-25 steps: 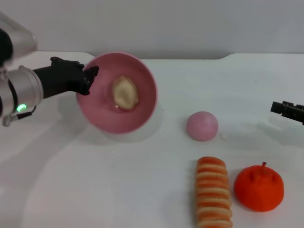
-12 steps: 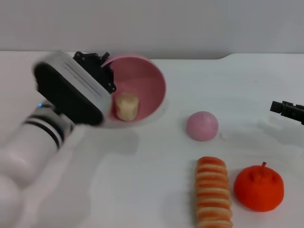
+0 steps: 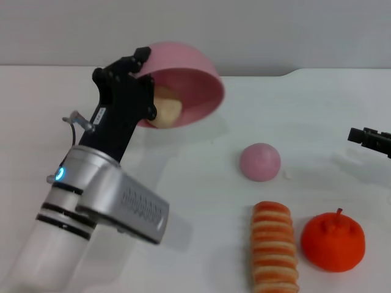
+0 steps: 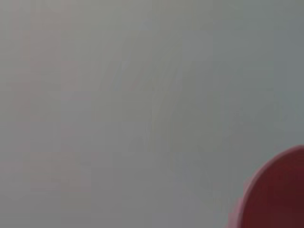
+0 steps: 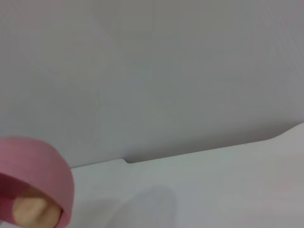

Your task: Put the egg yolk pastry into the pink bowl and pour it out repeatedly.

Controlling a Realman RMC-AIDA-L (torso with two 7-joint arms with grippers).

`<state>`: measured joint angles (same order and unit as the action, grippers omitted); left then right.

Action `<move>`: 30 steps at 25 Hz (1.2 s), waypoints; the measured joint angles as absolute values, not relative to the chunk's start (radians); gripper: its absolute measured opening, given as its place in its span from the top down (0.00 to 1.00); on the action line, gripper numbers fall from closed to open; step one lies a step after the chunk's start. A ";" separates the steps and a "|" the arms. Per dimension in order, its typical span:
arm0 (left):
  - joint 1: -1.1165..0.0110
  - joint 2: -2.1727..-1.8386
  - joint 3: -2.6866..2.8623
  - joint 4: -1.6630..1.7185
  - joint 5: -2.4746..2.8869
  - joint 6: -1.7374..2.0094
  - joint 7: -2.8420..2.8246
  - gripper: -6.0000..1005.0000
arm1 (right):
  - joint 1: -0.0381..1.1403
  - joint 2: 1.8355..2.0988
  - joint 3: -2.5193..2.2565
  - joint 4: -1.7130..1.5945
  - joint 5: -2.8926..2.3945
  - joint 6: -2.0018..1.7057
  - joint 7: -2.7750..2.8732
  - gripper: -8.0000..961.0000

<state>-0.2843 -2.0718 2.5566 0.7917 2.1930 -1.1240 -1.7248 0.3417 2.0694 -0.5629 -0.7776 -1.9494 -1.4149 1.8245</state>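
Note:
My left gripper (image 3: 142,85) is shut on the rim of the pink bowl (image 3: 192,85) at the far left of the table. It holds the bowl tipped steeply, mouth facing down and toward me. The pale egg yolk pastry (image 3: 166,108) shows at the bowl's lower lip, partly behind the gripper. In the right wrist view the pink bowl (image 5: 45,164) and the egg yolk pastry (image 5: 31,210) appear in a corner. A slice of the pink bowl (image 4: 280,194) shows in the left wrist view. My right gripper (image 3: 368,141) is parked at the right edge.
A small smooth pink dome (image 3: 260,162) sits mid-table with a crumb beside it. A striped orange-and-cream bread roll (image 3: 275,247) and an orange fruit-shaped item (image 3: 333,241) lie near the front right. The white table (image 3: 208,207) ends at a back edge by the wall.
My left arm swung in over the table and rotated the bowl from facing up-right to mouth-down. The pastry slid from the bowl's middle to its lower lip. The right arm stayed still.

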 joint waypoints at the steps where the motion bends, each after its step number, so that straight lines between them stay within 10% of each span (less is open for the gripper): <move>1: -0.288 -2.072 2.567 0.780 2.199 -1.141 -1.728 0.99 | 0.342 2.069 -0.563 -0.778 -1.949 -1.415 1.824 0.43; 30: -0.312 -2.077 2.608 0.714 2.287 -1.193 -1.549 0.99 | 0.340 2.068 -0.561 -0.776 -1.948 -1.404 1.824 0.43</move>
<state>-0.3119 -2.0770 2.6082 0.7144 2.2868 -1.1932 -1.5494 0.3405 2.0681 -0.5614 -0.7761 -1.9480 -1.4036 1.8238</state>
